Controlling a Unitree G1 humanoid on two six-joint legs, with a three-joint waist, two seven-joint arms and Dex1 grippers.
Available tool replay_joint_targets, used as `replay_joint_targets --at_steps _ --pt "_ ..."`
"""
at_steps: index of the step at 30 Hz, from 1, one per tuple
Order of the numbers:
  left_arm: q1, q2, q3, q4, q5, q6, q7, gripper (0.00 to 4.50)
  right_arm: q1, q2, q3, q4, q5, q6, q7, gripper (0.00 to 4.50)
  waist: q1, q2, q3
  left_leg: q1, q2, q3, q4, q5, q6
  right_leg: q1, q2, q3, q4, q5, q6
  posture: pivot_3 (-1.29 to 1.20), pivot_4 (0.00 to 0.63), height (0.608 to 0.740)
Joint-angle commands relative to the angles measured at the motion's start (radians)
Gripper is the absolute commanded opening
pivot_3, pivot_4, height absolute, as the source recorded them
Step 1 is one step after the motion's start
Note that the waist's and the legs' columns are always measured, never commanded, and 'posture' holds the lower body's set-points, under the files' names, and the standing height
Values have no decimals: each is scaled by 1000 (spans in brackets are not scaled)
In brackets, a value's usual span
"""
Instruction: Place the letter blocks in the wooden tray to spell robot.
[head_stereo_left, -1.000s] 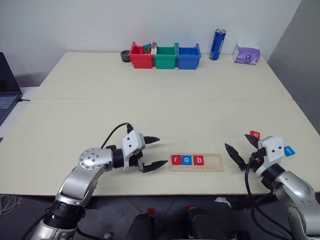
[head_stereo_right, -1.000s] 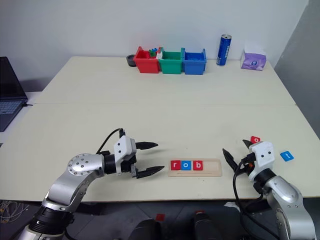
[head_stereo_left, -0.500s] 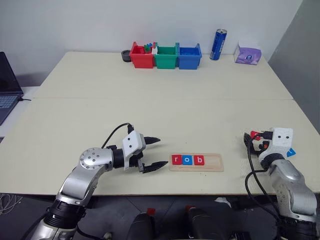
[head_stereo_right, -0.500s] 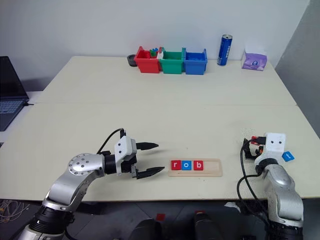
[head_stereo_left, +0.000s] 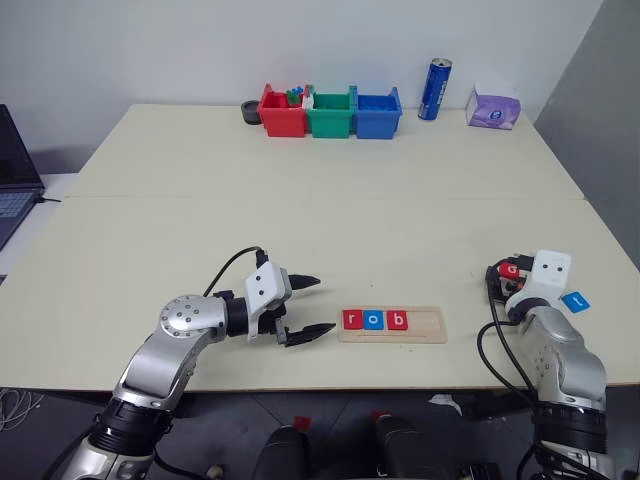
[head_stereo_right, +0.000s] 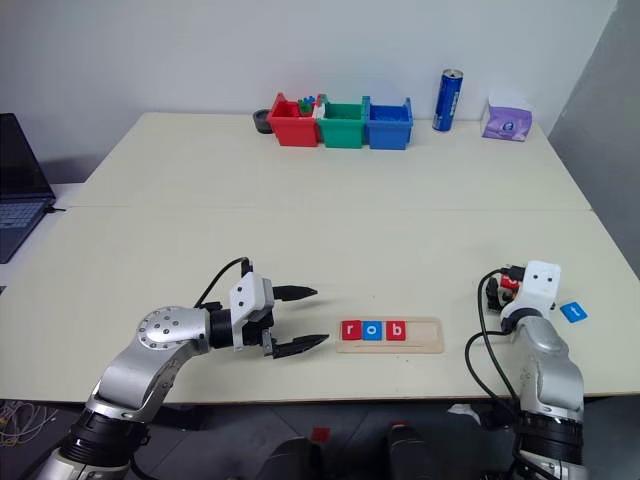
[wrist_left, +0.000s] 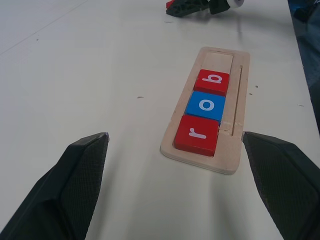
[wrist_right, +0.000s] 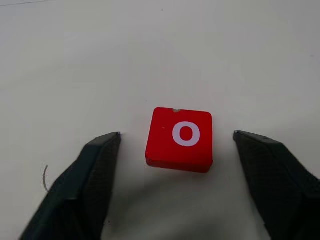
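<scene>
Since a second ago the right gripper (wrist_right: 176, 145) has swung away from the tray and out toward the counter's right edge, turning to face the red "o" block (wrist_right: 180, 138). Its jaws stand apart on either side of that block, one finger (wrist_right: 85, 180) well clear on each flank, so nothing is gripped yet and the block lies flat on the counter (head_stereo_left: 300, 220). Just beyond the wrist lies the blue "t" block (head_stereo_left: 574, 300), also loose.

Across the counter, the left gripper (head_stereo_left: 305, 308) has kept its place, jaws wide and empty, aimed at the near end of the wooden tray (wrist_left: 239, 150).

That tray holds three tiles in order: the red "r" (wrist_left: 197, 134), the blue "o" (wrist_left: 205, 105) and the red "b" (wrist_left: 212, 81), with a small gap between the last two. Two slots past the "b" are bare, so the word is a little over half spelled. By my reading, closing on the red "o" and seating it beside the "b" is the step in hand, with the "t" left for last.
</scene>
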Motion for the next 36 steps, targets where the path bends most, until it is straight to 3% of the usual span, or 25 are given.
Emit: replay_joint_targets --at_steps 1,4,10,20,25,36 --pt "-8 0 1 -36 -3 -2 6 4500 9 2 -8 22 -19 26 -31 2523 0 0 0 0 0 0 0 0 0 0 0 0 0 0 0 0 150 740" --pt "-7 0 0 -40 -4 2 7 4500 25 0 -4 6 -15 34 -26 1453 6 -1 -1 0 0 0 0 0 0 0 0 0 0 0 0 0 150 740" --pt "-8 3 -1 -43 -3 4 4 4500 116 -56 17 -136 47 71 113 1455 11 -1 -1 0 0 -1 -1 0 0 0 0 -1 -1 0 0 0 150 740" --pt "-27 4 -15 -35 -4 6 -17 4500 346 -345 149 -441 213 134 569 1455 8 -1 0 0 0 -1 0 0 0 0 0 -1 0 0 0 0 150 740" --pt "-36 3 -23 -30 -3 5 -24 4500 364 -407 185 -375 128 61 575 1455 8 -1 0 0 -1 -1 0 0 0 0 0 -2 0 0 0 0 150 740" --pt "-39 1 -25 -25 -1 2 -34 4500 334 -504 152 -279 163 -4 730 1455 10 -2 0 0 -1 0 0 0 0 0 0 -2 -1 0 0 0 150 740"
